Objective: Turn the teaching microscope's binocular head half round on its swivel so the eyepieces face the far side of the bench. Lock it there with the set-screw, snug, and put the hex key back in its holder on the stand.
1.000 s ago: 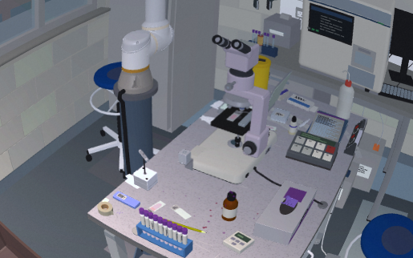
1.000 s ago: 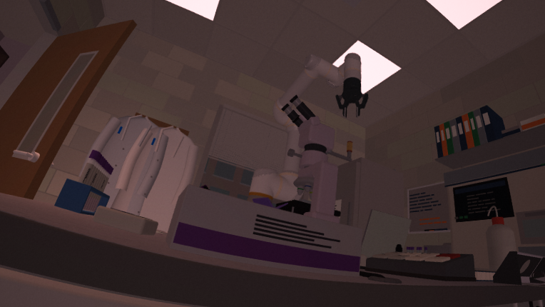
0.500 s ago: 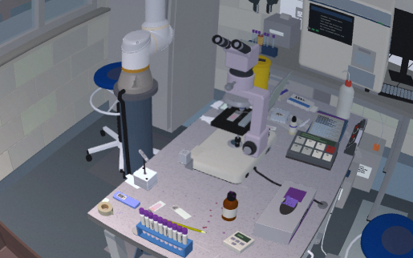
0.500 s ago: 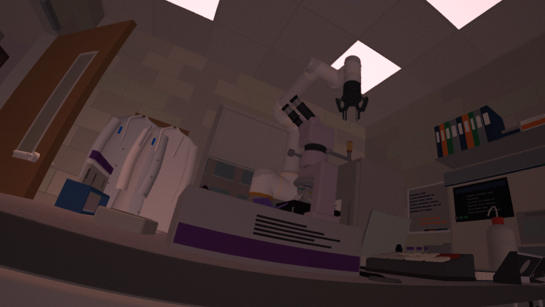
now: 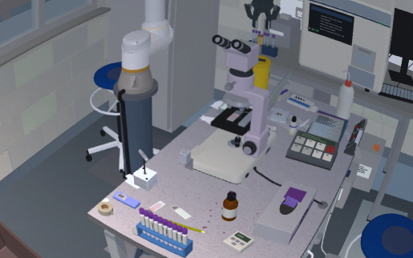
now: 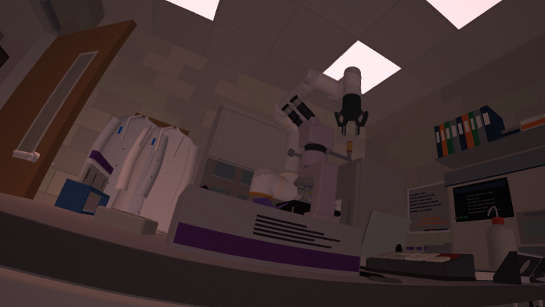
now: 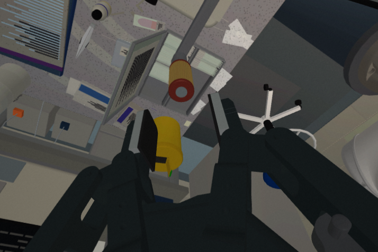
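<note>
My gripper (image 5: 262, 18) (image 6: 351, 128) (image 7: 182, 124) hangs open and empty high above the back of the microscope (image 5: 241, 100) (image 6: 317, 167). Straight below it stands the hex key (image 7: 180, 80) (image 6: 349, 147) (image 5: 260, 39), with an orange handle and a red end cap. Its shaft runs in toward the neck under the binocular head (image 5: 239, 54) (image 6: 317, 132). The two black eyepieces (image 5: 230, 43) (image 6: 297, 112) point up and toward the near-left side of the bench. A small white holder block (image 5: 145, 179) with a thin post stands near the bench's left edge.
A yellow canister (image 5: 262, 72) (image 7: 166, 142) stands just behind the microscope, under my fingers. A tube rack (image 5: 268, 44) and a large analyser (image 5: 345, 36) fill the back. An open slide box (image 7: 163, 71) lies below. A squeeze bottle (image 5: 345, 98) and keypad (image 5: 312, 146) sit to the right.
</note>
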